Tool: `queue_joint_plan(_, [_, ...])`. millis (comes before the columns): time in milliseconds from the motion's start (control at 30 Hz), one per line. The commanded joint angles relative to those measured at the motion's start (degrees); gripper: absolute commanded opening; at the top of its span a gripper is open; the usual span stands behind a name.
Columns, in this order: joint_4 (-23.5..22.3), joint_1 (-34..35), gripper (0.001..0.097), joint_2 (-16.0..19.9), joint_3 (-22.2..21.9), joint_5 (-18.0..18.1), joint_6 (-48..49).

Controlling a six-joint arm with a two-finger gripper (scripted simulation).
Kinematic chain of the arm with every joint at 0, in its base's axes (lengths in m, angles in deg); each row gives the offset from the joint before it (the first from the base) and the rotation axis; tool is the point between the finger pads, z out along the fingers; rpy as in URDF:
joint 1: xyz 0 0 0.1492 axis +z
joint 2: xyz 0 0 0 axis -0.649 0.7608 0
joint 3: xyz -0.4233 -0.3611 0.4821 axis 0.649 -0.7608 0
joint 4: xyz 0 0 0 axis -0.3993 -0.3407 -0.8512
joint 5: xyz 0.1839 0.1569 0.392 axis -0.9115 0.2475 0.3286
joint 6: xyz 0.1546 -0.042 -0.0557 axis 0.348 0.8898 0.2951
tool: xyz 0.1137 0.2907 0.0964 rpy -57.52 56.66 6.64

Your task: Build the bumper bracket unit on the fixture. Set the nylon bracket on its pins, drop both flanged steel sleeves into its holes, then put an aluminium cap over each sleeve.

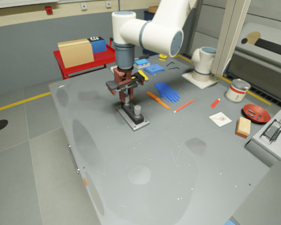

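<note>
The dark nylon bracket (132, 112) sits on the grey fixture plate (133, 118) near the middle of the table. An aluminium cap (137, 110) stands on the bracket's near hole. In my gripper (126, 98) I hold a second aluminium cap (127, 98), closed on it right above the bracket's far hole. The sleeve below it is hidden by my fingers. The near sleeve is hidden under its cap.
An orange comb (158, 100), a blue glove (167, 91) and a red pencil (183, 106) lie just right of the fixture. Blue trays (154, 68) sit behind my gripper. The robot base (201, 67) stands far right. A red dish (256, 113) and a tan block (243, 127) sit at the right edge.
</note>
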State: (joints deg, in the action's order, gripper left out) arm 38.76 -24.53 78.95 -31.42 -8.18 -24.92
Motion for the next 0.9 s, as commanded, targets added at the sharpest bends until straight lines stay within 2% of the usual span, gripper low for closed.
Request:
queue_joint_plan(0, [0.0, 0.0, 0.0030, 0.0, 0.0, 0.0, 0.0])
queue_joint_plan(333, [0.0, 0.0, 0.0033, -0.1, 0.1, 0.1, 0.0])
queue_joint_plan(867, [0.0, 0.0, 0.0247, -0.1, 0.1, 0.1, 0.0])
